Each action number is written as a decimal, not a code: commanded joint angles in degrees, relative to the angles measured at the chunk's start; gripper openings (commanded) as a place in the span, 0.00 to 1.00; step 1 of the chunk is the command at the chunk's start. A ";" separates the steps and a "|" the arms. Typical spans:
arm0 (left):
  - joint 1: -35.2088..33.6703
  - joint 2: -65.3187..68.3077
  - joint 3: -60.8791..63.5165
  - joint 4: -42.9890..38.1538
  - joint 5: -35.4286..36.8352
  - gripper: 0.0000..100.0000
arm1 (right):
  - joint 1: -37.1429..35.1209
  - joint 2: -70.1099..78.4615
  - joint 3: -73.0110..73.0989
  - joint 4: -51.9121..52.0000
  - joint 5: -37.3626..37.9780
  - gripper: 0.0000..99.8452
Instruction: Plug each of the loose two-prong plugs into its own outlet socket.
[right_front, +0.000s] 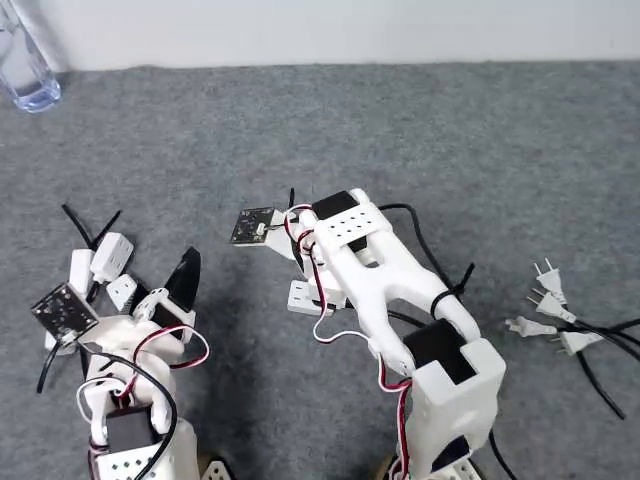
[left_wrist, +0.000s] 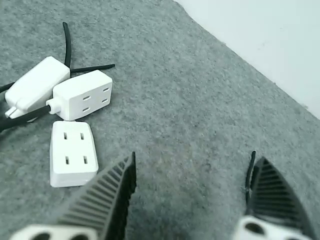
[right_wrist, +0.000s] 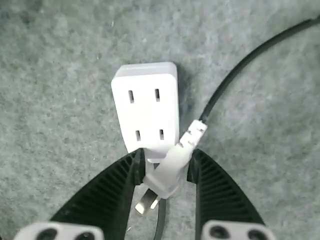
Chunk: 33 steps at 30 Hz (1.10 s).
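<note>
The right gripper (right_wrist: 167, 156) pinches a white plug (right_wrist: 169, 170) between its two black fingers (right_wrist: 115, 190), which press on it from both sides. The plug lies slanted in the grip. A metal prong (right_wrist: 144, 202) shows at the end nearer to the wrist, and the black cord (right_wrist: 250, 59) leaves at the other end, past the fingertips. Directly beyond the fingertips a white outlet block (right_wrist: 146, 102) lies flat on the grey mat (right_wrist: 55, 65), with its four slots facing up. Its near edge is just in front of the fingertips, and the cord end of the plug reaches over this edge. I cannot tell if they touch.

The left gripper (left_wrist: 192, 167) is spread wide, with bare mat between its fingers. A flat outlet block (left_wrist: 72, 152) lies just beside the tip of one finger, on the side away from the other arm. A little farther out on that same side lie a second block (left_wrist: 82, 94) and a third block (left_wrist: 35, 87), close beside each other, with thin black cords around them.

In the high view, four loose plugs (right_front: 548, 300) lie together on the mat, well apart from the right gripper, on its outer side away from the left arm. Their dark cords run to the edge of the view. A clear glass (right_front: 25, 75) stands far beyond the left gripper, near the wall.
</note>
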 joint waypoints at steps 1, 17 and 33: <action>0.44 -0.79 -0.40 0.26 -0.44 0.35 | 2.15 0.31 -3.87 -1.54 2.29 0.14; 0.53 -0.79 -0.40 0.26 -0.44 0.35 | 9.01 -3.30 -6.77 4.09 10.90 0.01; 0.53 -0.79 -0.40 0.26 -0.44 0.35 | 32.92 -17.01 -7.47 9.80 21.71 0.01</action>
